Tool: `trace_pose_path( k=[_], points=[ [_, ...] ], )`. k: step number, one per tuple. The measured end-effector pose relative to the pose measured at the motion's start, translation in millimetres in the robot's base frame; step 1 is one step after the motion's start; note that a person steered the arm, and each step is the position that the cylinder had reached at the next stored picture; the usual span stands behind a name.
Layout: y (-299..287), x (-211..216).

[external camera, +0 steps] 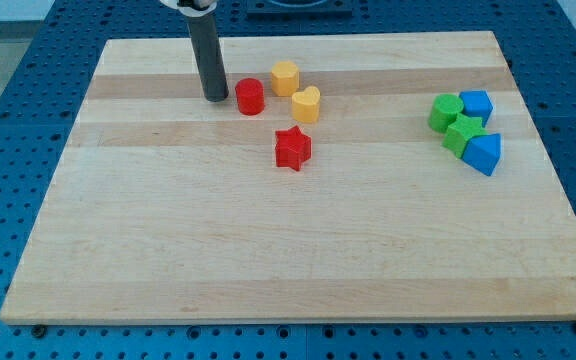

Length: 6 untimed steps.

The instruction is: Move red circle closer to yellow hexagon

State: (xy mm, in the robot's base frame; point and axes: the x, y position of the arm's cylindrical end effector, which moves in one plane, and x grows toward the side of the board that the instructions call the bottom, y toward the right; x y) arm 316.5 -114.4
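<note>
The red circle point(250, 97) lies on the wooden board near the view's top, left of centre. The yellow hexagon point(285, 76) sits just up and to the right of it, a small gap apart. My tip point(216, 98) rests on the board just left of the red circle, close to it; I cannot tell if they touch. The dark rod rises from the tip to the view's top edge.
A yellow heart point(306, 104) lies right of the red circle, and a red star point(292, 148) below it. At the view's right, two green blocks point(446, 112) point(463, 135) and two blue blocks point(476, 104) point(484, 153) cluster together. The board's edge point(298, 318) borders a blue table.
</note>
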Motion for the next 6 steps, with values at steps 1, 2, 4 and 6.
trace_pose_path(
  k=[1, 2, 4, 6],
  points=[
    [6.8, 0.0],
    [13.3, 0.0],
    [22.0, 0.0],
    [21.3, -0.9]
  ],
)
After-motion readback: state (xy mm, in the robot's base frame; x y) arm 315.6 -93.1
